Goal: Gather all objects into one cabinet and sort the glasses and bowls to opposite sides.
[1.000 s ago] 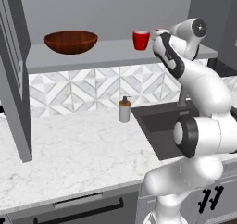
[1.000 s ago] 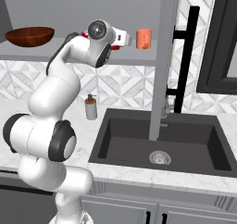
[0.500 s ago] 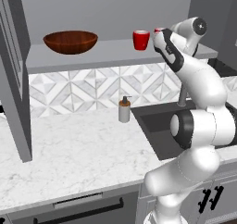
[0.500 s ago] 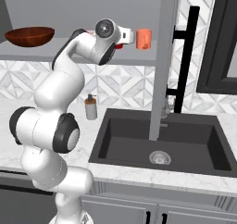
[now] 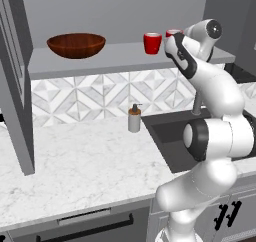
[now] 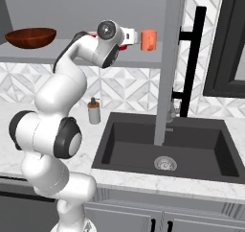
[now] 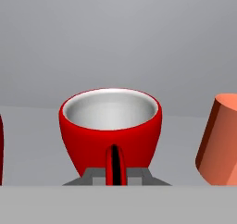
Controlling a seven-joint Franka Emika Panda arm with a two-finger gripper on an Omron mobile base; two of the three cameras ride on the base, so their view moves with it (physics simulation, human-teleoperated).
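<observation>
Your gripper [image 7: 114, 176] sits at the bottom centre of the hand view with its jaws pinched almost together on the thin upright handle of the red cup [image 7: 111, 126], so treat it as closed on that handle. The cup lies straight ahead of the gripper, mouth up, its axis vertical, the handle facing you and the round belly swelling away behind it. It is glossy and smooth, red outside with a pale grey inside, and looks like glazed ceramic; my guess is the narrow handle gives little to hold, so the cup could swing if you lift quickly. Whether its foot is touching the shelf or just clear of it you cannot tell from here. Just beside it at the right edge of the hand view stands the orange mug [image 7: 217, 137], paler and matte, with roughly straight sides; there is a gap between the two, but any sideways travel towards that side risks a knock. At the left edge a sliver of the second red cup [image 7: 1, 149] shows, the same glossy red. In the left base view that second cup is in the upper middle of the frame on the pale grey shelf [image 5: 110, 56], and further toward the upper left rests the bowl [image 5: 76, 45], wide, shallow and dark brown with a wood-like sheen, well apart from the cups. In the right base view the cabinet door [image 6: 167, 63] stands open edge-on, right of centre.
</observation>
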